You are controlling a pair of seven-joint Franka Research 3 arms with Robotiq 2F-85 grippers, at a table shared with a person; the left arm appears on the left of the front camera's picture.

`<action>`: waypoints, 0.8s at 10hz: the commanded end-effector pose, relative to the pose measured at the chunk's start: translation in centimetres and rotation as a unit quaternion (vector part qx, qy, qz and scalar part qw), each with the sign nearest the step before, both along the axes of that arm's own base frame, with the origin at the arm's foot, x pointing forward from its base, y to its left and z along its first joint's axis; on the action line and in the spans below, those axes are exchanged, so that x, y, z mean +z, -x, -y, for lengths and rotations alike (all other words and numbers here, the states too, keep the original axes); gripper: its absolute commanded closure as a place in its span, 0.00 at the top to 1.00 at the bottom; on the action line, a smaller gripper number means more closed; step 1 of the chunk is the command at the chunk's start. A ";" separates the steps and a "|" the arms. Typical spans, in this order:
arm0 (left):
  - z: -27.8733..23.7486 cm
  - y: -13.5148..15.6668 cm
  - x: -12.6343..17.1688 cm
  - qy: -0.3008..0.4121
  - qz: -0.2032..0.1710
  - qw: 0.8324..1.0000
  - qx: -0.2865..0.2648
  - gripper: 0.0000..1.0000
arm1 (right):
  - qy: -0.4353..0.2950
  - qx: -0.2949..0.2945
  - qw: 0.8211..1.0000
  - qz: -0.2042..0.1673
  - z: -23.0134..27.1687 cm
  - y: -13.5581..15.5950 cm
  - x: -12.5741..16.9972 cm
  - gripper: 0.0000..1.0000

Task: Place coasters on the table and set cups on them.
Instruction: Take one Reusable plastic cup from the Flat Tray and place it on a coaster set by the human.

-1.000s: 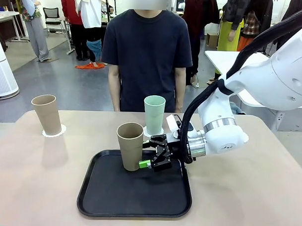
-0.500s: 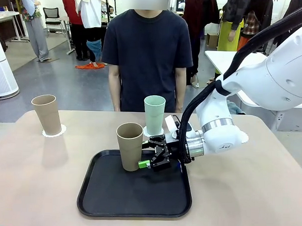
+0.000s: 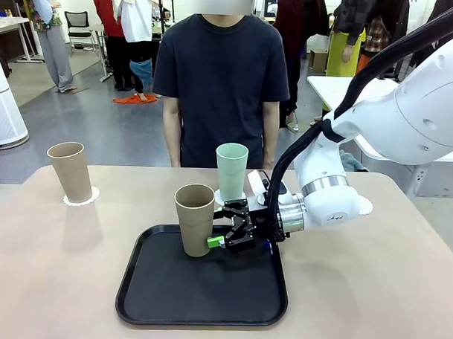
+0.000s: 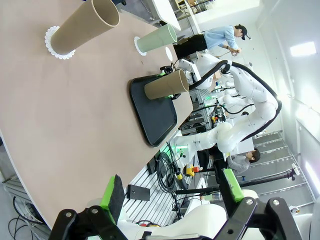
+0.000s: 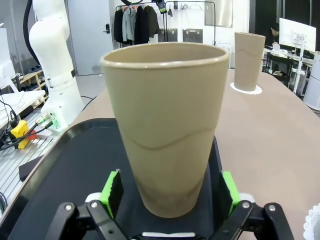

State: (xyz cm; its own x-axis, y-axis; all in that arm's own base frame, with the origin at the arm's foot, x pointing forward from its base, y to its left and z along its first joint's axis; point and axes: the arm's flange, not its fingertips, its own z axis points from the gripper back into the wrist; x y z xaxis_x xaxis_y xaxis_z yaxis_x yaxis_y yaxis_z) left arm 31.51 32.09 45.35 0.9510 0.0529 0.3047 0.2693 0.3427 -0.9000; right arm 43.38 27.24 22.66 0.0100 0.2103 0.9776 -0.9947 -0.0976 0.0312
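tan cup (image 5: 165, 125), between open right end effector (image 5: 169, 192) fingers

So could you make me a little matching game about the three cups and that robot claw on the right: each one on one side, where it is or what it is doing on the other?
Things:
1. mint green cup
2. tan cup on the left
3. tan cup in the middle
4. right gripper

Places or states:
A. stands on the black tray
B. open, fingers either side of a cup's base
C. on a coaster near the table's far left corner
D. on a coaster at the far edge, in front of the person

Pairs: 1-D, 2-C, 3-A, 4-B
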 end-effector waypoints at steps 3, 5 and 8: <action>-0.1 0.2 0.2 0.003 0.001 1.000 -0.001 1.00 | -0.010 -0.002 1.000 0.002 -1.2 -0.5 -0.4 1.00; -0.1 0.2 0.2 0.003 0.001 1.000 -0.001 1.00 | -0.014 -0.008 1.000 0.003 -1.9 -0.7 -0.3 1.00; -0.1 0.2 0.2 0.003 0.001 1.000 -0.001 1.00 | -0.017 -0.006 1.000 0.002 -3.2 -1.2 -0.4 1.00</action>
State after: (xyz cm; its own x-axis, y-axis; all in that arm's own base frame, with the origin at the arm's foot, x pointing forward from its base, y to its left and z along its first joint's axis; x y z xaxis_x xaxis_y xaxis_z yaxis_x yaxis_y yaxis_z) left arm 31.51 32.09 45.35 0.9510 0.0529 0.3047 0.2692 0.3427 -0.9000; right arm 44.09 29.42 22.82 0.0044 0.1828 0.9831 -0.9942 -0.1051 0.0239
